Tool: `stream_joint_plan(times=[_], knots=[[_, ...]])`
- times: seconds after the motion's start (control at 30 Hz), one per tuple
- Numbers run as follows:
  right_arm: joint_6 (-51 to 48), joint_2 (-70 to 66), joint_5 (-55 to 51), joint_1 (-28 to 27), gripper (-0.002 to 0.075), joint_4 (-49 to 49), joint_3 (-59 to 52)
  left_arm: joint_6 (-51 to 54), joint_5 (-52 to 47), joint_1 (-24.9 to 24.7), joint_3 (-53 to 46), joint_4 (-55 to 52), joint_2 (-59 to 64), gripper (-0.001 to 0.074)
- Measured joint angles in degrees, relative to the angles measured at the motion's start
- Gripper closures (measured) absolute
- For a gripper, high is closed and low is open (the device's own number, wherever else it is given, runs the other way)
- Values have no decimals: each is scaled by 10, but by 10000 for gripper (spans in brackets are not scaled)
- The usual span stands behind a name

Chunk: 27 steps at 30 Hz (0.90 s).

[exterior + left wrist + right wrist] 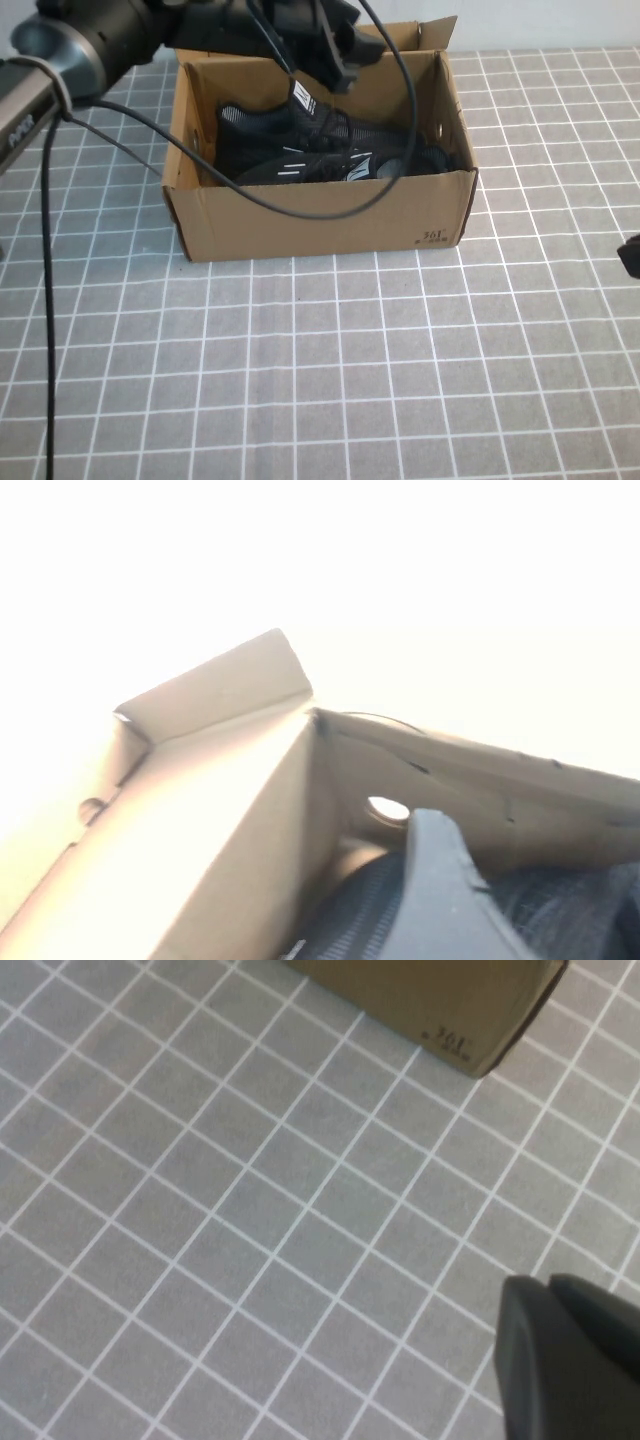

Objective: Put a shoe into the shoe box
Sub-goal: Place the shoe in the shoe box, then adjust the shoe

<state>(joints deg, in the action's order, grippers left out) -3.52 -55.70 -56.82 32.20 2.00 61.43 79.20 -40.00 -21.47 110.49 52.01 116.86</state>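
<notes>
The brown cardboard shoe box (320,215) stands open at the back middle of the table. Two black knit sneakers lie inside it. The shoe (300,125) with the white tongue label lies along the back, and its mate (340,168) lies in front of it. My left gripper (335,62) hovers over the box's back part, just above the shoe's tongue, open and holding nothing. In the left wrist view one finger (440,890) shows over black knit (570,910) near a box corner with a round hole (388,808). My right gripper (565,1360) is shut and empty, at the table's right edge (630,258).
Grey tiled table surface (320,380) lies in front of and beside the box. The left arm's black cable (250,195) drapes across the box's front left wall and over the shoes. The box's printed corner (447,1042) shows in the right wrist view.
</notes>
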Motion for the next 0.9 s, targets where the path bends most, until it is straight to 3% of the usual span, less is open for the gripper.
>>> stream_joint_plan(times=[0.2, 0.47, 0.7, 0.9], knots=[[0, 0, 14, 0, 742, 10, 0, -24, 7, -14, 0, -49, 1, 387], [0, 0, 16, 0, 742, -3, 0, -113, 140, -12, 0, -85, 39, 388], [0, 0, -5, 0, 742, -7, 0, -261, 152, -5, 0, -107, 69, 388], [0, 0, -10, 0, 742, -9, 0, -465, 127, -2, 0, -222, 89, 389]])
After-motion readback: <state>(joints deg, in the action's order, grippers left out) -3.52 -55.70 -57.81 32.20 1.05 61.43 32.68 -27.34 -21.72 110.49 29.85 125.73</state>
